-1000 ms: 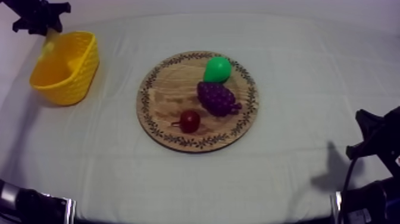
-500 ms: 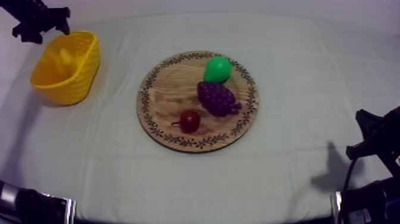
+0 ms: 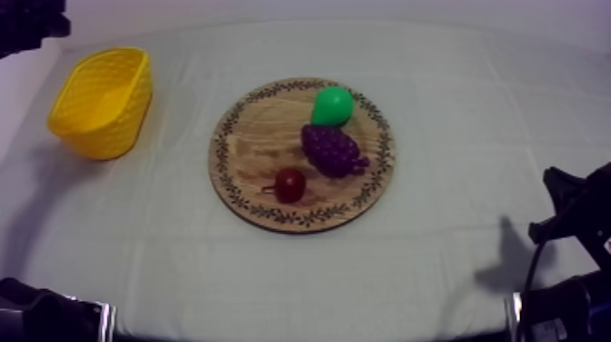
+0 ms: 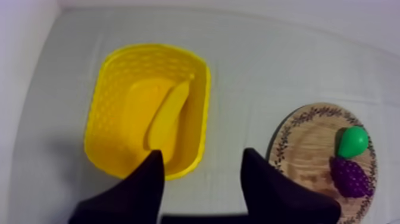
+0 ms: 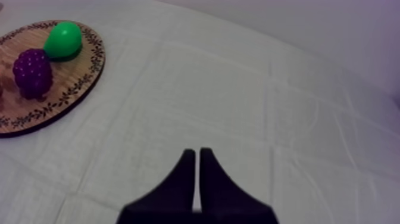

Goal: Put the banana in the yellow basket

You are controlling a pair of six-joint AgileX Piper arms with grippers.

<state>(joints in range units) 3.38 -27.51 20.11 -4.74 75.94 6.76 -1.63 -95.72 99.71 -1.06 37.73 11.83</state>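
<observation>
Grey-white worktop (image 3: pixel 455 136), wooden board (image 3: pixel 245 145) at centre. Banana (image 4: pixel 168 116) lying inside yellow basket (image 4: pixel 110 77). Left end effector (image 4: pixel 202 153) above basket, 2 fingers wide apart, empty. Right end effector (image 5: pixel 197 154) closed to a wedge, empty. Probably light, stiff, smooth; best gripped across middle.

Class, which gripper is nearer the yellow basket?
Left. The left gripper hangs open above the yellow basket holding the banana; the right gripper rests shut across the table, past the wooden board.
</observation>
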